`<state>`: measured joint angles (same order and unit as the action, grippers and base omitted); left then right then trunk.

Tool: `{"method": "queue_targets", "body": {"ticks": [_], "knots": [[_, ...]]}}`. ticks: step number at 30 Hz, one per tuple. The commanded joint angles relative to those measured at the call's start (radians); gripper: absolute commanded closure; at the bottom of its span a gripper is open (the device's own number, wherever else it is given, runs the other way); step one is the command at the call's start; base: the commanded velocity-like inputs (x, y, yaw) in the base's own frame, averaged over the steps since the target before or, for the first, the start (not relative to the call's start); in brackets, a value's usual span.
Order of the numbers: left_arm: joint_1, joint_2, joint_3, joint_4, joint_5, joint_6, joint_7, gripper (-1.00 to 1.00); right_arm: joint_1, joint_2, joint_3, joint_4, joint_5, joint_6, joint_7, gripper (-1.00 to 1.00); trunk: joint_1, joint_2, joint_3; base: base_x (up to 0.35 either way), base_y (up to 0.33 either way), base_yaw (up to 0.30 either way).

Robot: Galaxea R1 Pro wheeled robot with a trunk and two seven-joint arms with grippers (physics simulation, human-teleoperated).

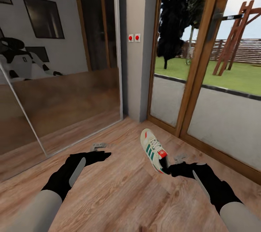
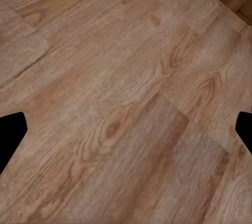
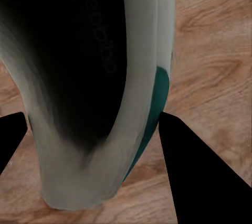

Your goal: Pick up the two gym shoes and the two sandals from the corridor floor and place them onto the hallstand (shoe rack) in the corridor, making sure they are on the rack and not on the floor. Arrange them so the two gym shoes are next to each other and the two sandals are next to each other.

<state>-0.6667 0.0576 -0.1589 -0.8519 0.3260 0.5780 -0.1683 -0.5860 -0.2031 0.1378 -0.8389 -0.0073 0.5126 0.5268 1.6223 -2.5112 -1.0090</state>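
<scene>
Presently, your right gripper (image 1: 167, 169) is clamped on one gym shoe (image 1: 153, 150) at its heel end, held just above the wood floor (image 1: 119, 192) near the glass door (image 1: 217, 116). Item: white upper, green stripes, red tongue patch; dark insole lettering blurred, apparently "adidas". Your left gripper (image 1: 105, 154) hangs spread wide over bare floor, holding nothing. Two red wall switches (image 1: 134, 38) beside the mirror (image 1: 58, 62).

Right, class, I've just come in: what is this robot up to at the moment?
The robot's right tool is shut on one gym shoe at its heel end, with the shoe tilted above the wooden floor beside the glass door. The left tool is open with nothing in it, over bare floor.
</scene>
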Motion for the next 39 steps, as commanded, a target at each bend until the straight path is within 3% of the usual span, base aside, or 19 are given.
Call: {"method": "queue_targets", "body": {"ticks": [1, 10, 24, 39], "knots": [[-0.001, 0.001, -0.002, 0.000, 0.002, 0.003, 0.000, -1.00, 0.000, -0.001, 0.002, -0.002, -0.003, 0.007, -0.001, 1.00, 0.000, 0.000, 0.000, 0.155, 0.221, 0.261], [-0.001, 0.001, -0.002, -0.001, 0.002, 0.003, 0.000, -1.00, 0.000, -0.001, 0.002, -0.002, -0.003, 0.007, -0.001, 1.00, 0.000, 0.000, 0.009, 0.122, 0.227, 0.256], [0.003, 0.001, -0.002, -0.001, 0.002, 0.003, 0.000, -1.00, -0.001, -0.001, 0.002, -0.003, -0.002, 0.007, -0.002, 1.00, 0.000, 0.000, 0.024, 0.003, 0.008, 0.237], [0.009, 0.001, -0.001, -0.001, 0.003, -0.002, -0.002, -1.00, -0.001, -0.001, 0.002, -0.005, 0.001, 0.007, -0.002, 1.00, 0.000, 0.000, 0.024, 0.000, 0.000, 0.297]]}}
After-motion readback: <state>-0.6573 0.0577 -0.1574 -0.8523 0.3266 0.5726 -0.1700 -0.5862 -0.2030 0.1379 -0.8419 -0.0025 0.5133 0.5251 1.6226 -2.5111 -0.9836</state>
